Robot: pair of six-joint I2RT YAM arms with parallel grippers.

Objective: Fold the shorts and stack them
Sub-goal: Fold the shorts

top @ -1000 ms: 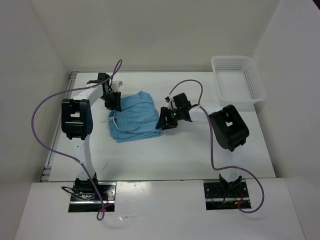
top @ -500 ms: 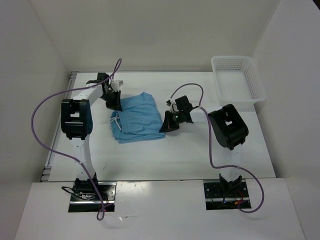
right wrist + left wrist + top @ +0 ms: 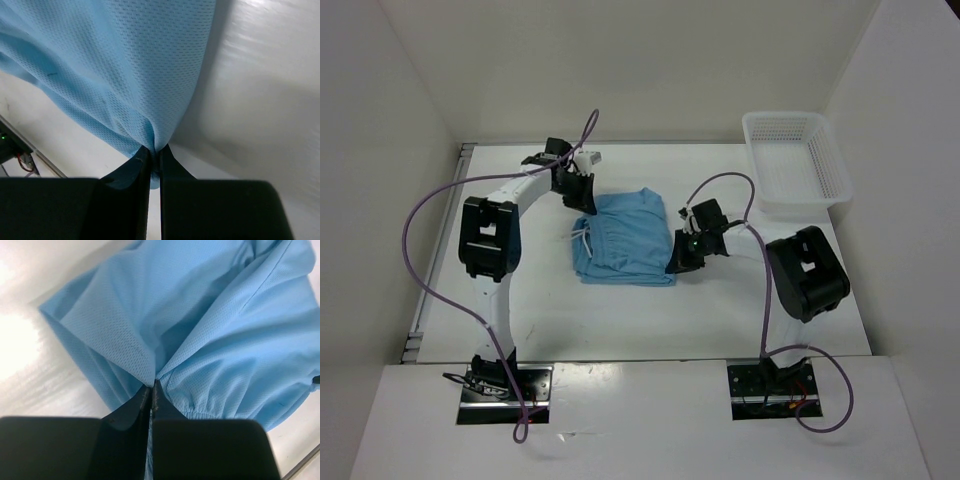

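Observation:
The light blue shorts [image 3: 625,240] lie folded near the middle of the table, with the white drawstring [image 3: 582,235] at their left side. My left gripper [image 3: 586,201] is shut on the shorts' far left corner; in the left wrist view [image 3: 152,386] fabric is pinched between the jaws. My right gripper [image 3: 676,264] is shut on the shorts' near right edge; in the right wrist view [image 3: 156,149] the cloth [image 3: 125,65] hangs from the closed jaws.
A white plastic mesh basket [image 3: 796,160] stands at the far right corner of the table. White walls close in the table on the left, back and right.
Both grippers have moved to the right, dragging the shorts with them across the table. The right gripper came up to the shorts' right edge and shut on it.

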